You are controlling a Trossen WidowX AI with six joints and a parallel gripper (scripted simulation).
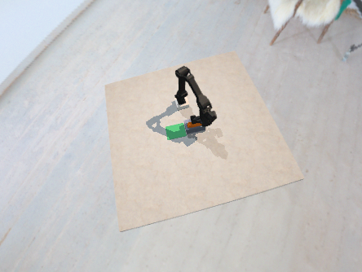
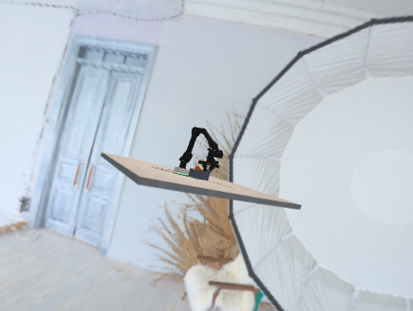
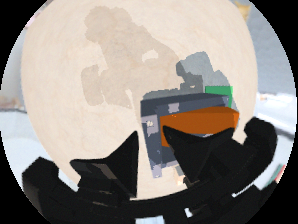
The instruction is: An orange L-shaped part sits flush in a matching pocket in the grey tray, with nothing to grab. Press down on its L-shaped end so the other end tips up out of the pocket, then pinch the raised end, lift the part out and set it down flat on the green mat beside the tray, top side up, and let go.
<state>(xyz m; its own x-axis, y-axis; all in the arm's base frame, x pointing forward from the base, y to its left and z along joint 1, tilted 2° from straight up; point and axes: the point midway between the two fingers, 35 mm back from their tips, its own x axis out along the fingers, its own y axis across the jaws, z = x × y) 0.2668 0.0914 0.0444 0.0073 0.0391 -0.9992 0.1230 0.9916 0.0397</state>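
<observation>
One orange L-shaped piece [image 1: 193,125] [image 2: 197,168] [image 3: 202,120], tilted in its grey tray [image 1: 198,130] [image 2: 200,175] [image 3: 187,101] on the desk [image 1: 163,183] [image 2: 151,174] [image 3: 60,75], its end toward the green mat [image 1: 175,131] [image 2: 180,174] [image 3: 219,90] raised above the rim. One set of black fingers [image 1: 195,119] [image 2: 206,164], parted and grasping nothing, one tip at the piece's lower end; whether it touches, I cannot tell. One green mat, flat beside the tray.

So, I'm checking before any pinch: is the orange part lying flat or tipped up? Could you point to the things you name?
Tipped: the orange part [image 1: 195,125] [image 2: 197,168] [image 3: 200,121] rises above the grey tray [image 1: 198,130] [image 2: 200,175] [image 3: 187,100] at the end by the green mat [image 1: 175,131] [image 2: 180,174] [image 3: 218,90], clearest in the exterior view.
</observation>
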